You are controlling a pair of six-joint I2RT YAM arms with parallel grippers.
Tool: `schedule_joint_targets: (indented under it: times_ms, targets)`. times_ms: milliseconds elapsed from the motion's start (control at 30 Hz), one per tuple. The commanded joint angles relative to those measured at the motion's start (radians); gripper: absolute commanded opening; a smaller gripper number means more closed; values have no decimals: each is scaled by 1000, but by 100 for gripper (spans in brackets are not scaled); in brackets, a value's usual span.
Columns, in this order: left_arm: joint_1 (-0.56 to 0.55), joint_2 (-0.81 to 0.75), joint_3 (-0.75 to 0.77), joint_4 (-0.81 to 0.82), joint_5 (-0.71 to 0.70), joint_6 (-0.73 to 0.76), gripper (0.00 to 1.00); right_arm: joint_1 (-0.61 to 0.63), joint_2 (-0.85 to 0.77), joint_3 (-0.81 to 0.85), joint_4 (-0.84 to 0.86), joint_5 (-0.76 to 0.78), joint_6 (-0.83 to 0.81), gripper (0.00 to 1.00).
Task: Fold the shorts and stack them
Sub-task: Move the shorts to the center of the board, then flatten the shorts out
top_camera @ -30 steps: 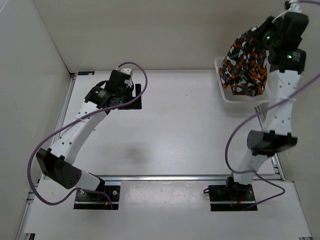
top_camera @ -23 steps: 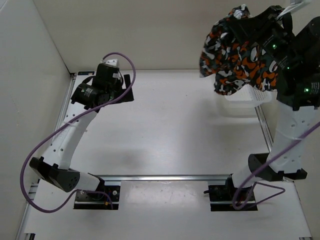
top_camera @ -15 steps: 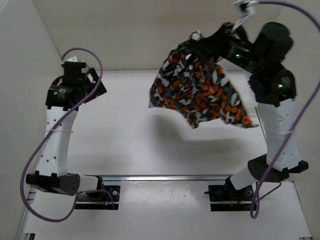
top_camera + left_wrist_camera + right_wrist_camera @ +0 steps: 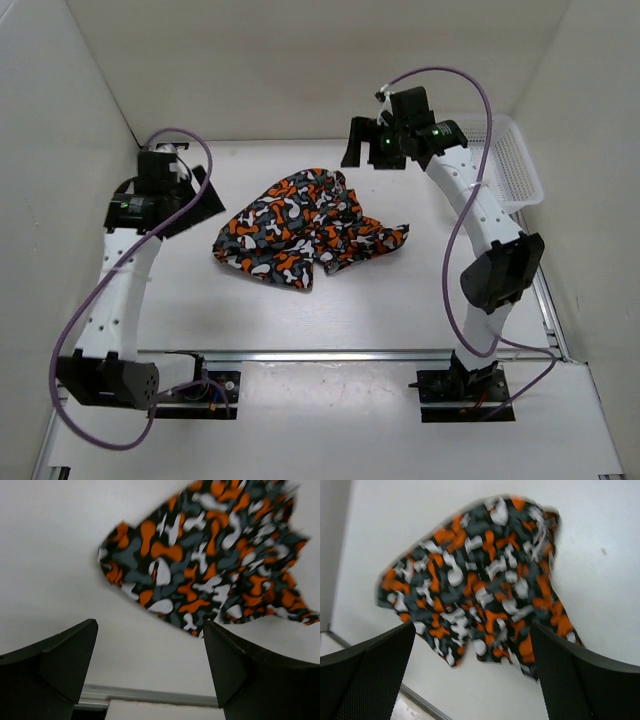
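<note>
The shorts [image 4: 300,232], printed in orange, black, grey and white blotches, lie crumpled on the white table in the middle of the top view. They also show in the left wrist view [image 4: 210,560] and in the right wrist view [image 4: 475,585], loose and held by nothing. My left gripper [image 4: 195,192] hovers to the left of the shorts, open and empty [image 4: 150,670]. My right gripper [image 4: 362,145] hangs above their far right edge, open with nothing between its fingers [image 4: 472,680].
A white mesh basket [image 4: 510,165] stands at the back right by the wall. White walls close the table at the back and both sides. A metal rail [image 4: 330,353] runs along the near edge, in front of the arm bases.
The right arm swung the shorts out of the basket towards the left, then opened and dropped them on the table. The left arm moved left, then turned towards the shorts.
</note>
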Motion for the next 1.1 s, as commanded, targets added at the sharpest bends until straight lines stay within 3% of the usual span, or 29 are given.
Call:
schedule_joint_targets:
  times_ms: [0,33,100,133,167,200,233,267,300,500,633,667,733,767,833,1067]
  targets:
    - [0,-9,-194,70,120,-48,97,59,-212,-163,9,197,-16,100]
    - [0,-21,-236,113,132,-64,93,70,-269,-221,35,232,7,100]
    - [9,-30,-346,142,132,-116,83,83,-317,-397,69,242,47,87]
    - [18,-30,-383,171,143,-134,70,83,-359,-466,139,204,61,83]
    - [28,-30,-418,193,161,-146,69,83,-372,-531,167,170,94,78]
    - [47,-18,-481,214,196,-168,71,83,-372,-627,190,150,116,70]
    - [57,-9,-507,237,213,-177,78,83,-372,-660,213,125,133,68]
    - [66,3,-526,278,214,-177,95,83,-361,-682,254,72,160,68]
    - [80,45,-537,292,224,-191,100,83,-328,-692,273,52,171,68]
    - [92,238,-492,357,232,-168,100,72,-52,-515,304,-24,192,69]
    - [101,345,-434,366,223,-157,83,50,129,-301,273,-48,217,73]
    - [101,355,-425,366,223,-157,68,50,196,-257,255,-36,217,71]
    - [101,375,-400,366,214,-148,50,50,264,-138,187,5,217,66]
    - [110,375,-400,366,214,-148,26,50,318,-108,164,5,217,63]
    - [111,375,-388,366,214,-148,11,50,347,-90,129,18,231,61]
    - [111,364,-377,366,223,-130,11,59,269,-258,184,50,311,61]
